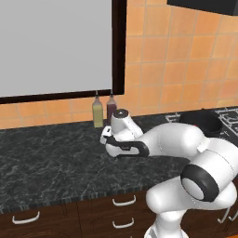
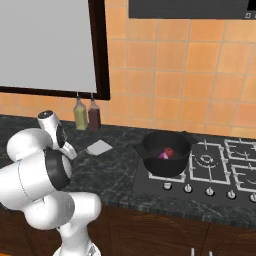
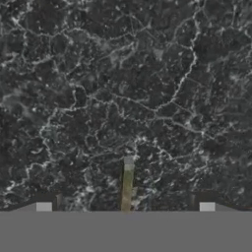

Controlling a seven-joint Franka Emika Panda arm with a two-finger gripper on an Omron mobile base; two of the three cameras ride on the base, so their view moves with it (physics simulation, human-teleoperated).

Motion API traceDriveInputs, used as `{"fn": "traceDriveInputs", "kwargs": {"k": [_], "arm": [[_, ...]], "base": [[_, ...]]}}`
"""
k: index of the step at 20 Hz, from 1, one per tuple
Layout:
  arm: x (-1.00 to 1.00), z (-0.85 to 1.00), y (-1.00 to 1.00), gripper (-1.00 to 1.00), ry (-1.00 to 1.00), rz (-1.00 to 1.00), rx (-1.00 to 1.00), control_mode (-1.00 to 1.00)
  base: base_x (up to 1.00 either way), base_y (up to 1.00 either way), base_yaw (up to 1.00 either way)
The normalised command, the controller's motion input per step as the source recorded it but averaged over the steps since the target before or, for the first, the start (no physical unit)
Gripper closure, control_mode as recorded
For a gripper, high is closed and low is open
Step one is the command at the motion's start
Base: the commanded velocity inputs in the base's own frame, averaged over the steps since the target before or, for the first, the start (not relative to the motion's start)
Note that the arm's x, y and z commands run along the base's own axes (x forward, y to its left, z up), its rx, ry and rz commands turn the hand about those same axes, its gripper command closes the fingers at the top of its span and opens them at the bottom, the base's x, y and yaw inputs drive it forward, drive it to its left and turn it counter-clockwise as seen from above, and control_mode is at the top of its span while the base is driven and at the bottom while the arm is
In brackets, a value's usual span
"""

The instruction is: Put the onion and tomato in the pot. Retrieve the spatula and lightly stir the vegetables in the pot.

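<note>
My gripper [image 3: 125, 206] hangs open, low over the dark marble counter [image 3: 123, 88]. The spatula's thin brownish handle [image 3: 127, 183] lies between its two fingertips [image 3: 44, 206], clear of both. The spatula's pale squarish blade [image 2: 98, 147] rests flat on the counter beside my hand, and the whole blade [image 1: 105, 134] shows past the wrist. The black pot [image 2: 165, 152] stands on the stove to the right. The red tomato [image 2: 169, 151] lies inside it, with a small purplish piece next to it; I cannot tell whether that is the onion.
Two bottles [image 2: 80, 116] [image 2: 93, 115] stand against the tiled wall just behind the spatula. The gas stove [image 2: 220, 165] with knobs lies right of the pot. A dark-framed window [image 1: 118, 46] is above the counter. Drawers [image 1: 123, 201] run below the front edge.
</note>
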Motion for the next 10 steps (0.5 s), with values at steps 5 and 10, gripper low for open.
{"fn": "traceDriveInputs", "kwargs": {"k": [5,10], "arm": [[0.03,-0.36,0.10,-1.00,0.02,0.00,-0.08,-1.00],[0.00,-0.09,-0.04,-1.00,0.02,0.00,0.00,-1.00]], "base": [[0.00,0.00,0.00],[0.00,0.00,0.00]]}}
